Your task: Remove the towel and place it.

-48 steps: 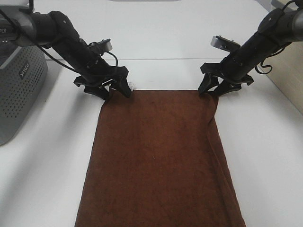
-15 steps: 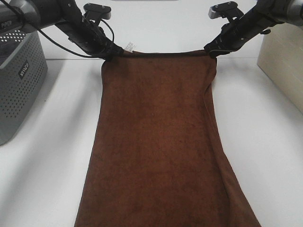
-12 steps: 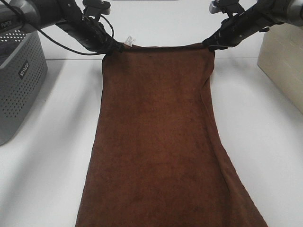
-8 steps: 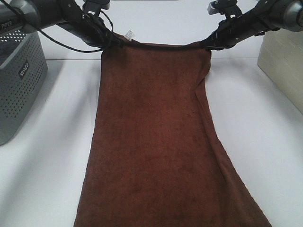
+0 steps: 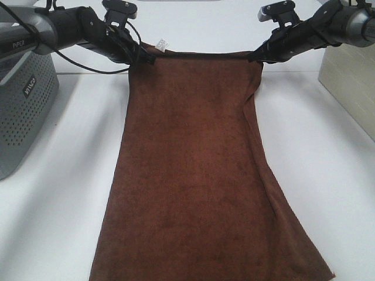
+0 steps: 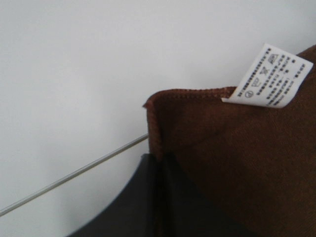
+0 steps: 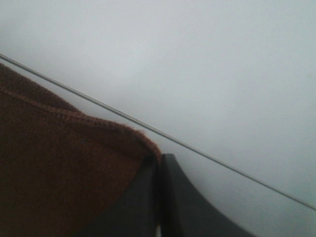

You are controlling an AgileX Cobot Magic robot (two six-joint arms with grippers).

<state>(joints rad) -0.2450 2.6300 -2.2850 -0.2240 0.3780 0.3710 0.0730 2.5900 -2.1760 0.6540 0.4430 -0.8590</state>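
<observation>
Reddish-brown towel [image 5: 193,175] hangs stretched between both arms, left gripper [image 5: 142,57] and right gripper [image 5: 255,57] each clamped on a top corner. Mid-carry, I'd say; its lower end probably trails on the table [image 5: 328,146]. Next: lower evenly, then release.

A white bench [image 5: 53,199] filled the scene, evenly lit, with soft shadows. A thin seam line [image 5: 88,73] ran across it toward the far side. At the left edge stood a grey perforated basket [image 5: 23,111]. At the right edge sat a pale beige box [image 5: 351,82].
</observation>
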